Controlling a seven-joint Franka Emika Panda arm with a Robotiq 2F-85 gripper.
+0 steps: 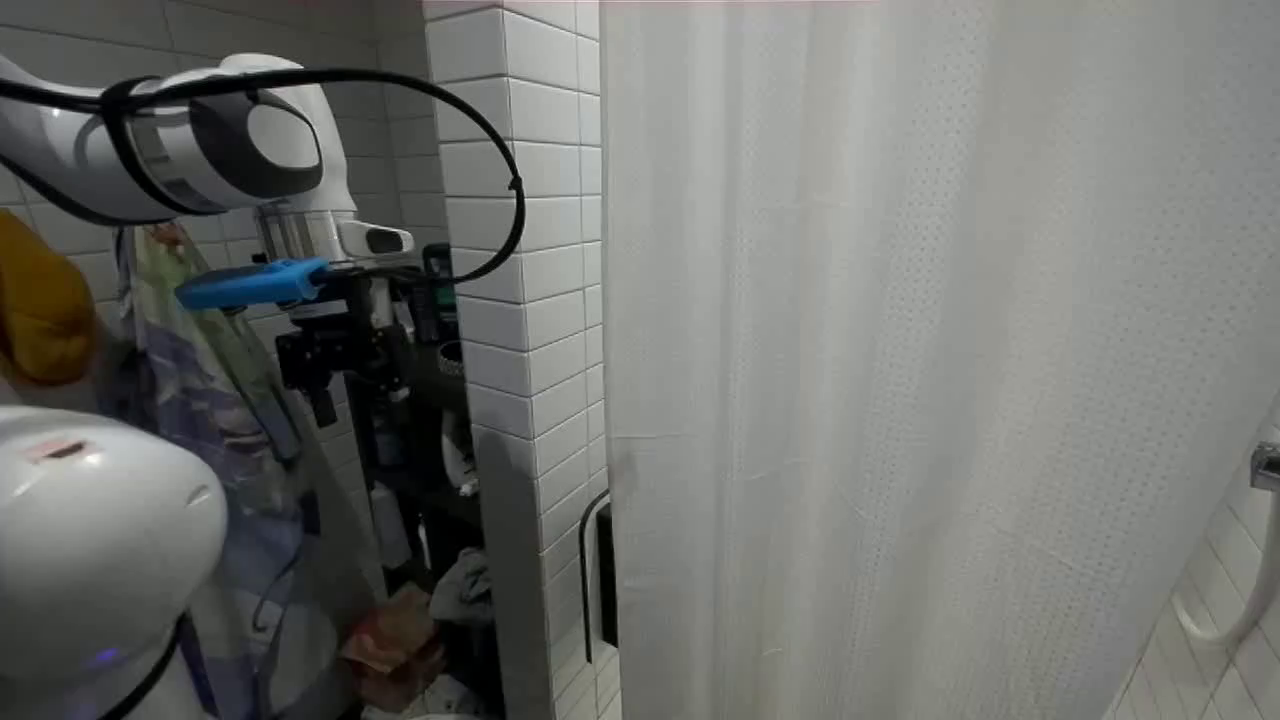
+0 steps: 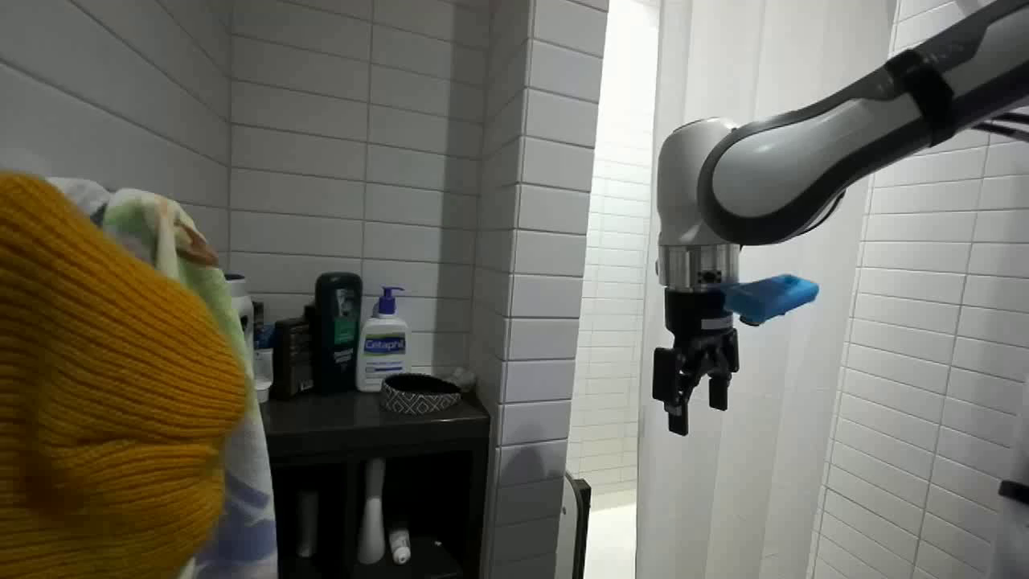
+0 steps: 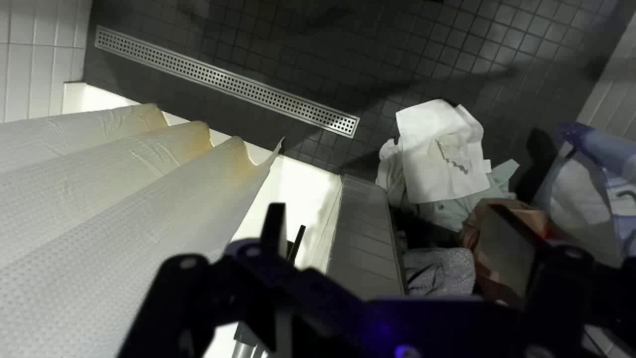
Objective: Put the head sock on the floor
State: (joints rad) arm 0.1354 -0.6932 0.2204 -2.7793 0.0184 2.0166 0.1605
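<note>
The head sock, a mustard-orange ribbed knit piece [image 2: 112, 378], hangs beside the pale patterned cloth and fills the left edge of an exterior view. The same head sock [image 1: 45, 310] shows at the left edge of an exterior view, partly cut off. My gripper [image 2: 698, 408] points down in front of the shower curtain, well apart from the sock. In the wrist view the gripper [image 3: 392, 236] is open, its fingers wide apart with nothing held. Below lies the dark tiled floor [image 3: 318, 54]; the sock is out of that view.
A dark shelf [image 2: 378, 430] carries several bottles and a patterned headband [image 2: 418, 394]. A tiled wall corner [image 2: 555, 241] stands between shelf and shower curtain [image 1: 900, 350]. A metal drain [image 3: 228, 82] crosses the floor, near crumpled clothes [image 3: 442, 154]. The pale patterned cloth [image 1: 200, 400] hangs by the wall.
</note>
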